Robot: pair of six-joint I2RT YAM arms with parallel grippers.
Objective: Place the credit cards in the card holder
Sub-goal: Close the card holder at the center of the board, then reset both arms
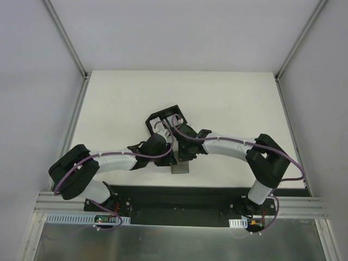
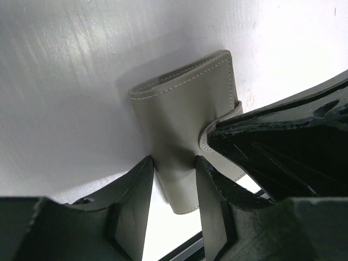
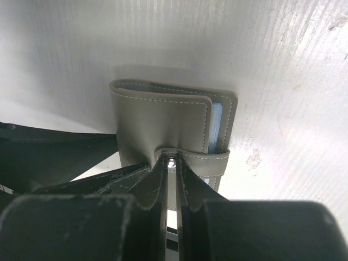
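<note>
The folded grey card holder (image 3: 163,119) is at the near middle of the desk (image 1: 228,98), the fingers of the half-closed left end effector (image 2: 174,163) at its left edge, while the right end effector (image 3: 171,163), almost fully closed, pinches its closing tab (image 3: 209,159).

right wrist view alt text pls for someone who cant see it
A folded grey wallet fills the middle, white table behind it, with the right tool pinched shut on its tab. Pale blue lining shows along the wallet's right edge.
</note>
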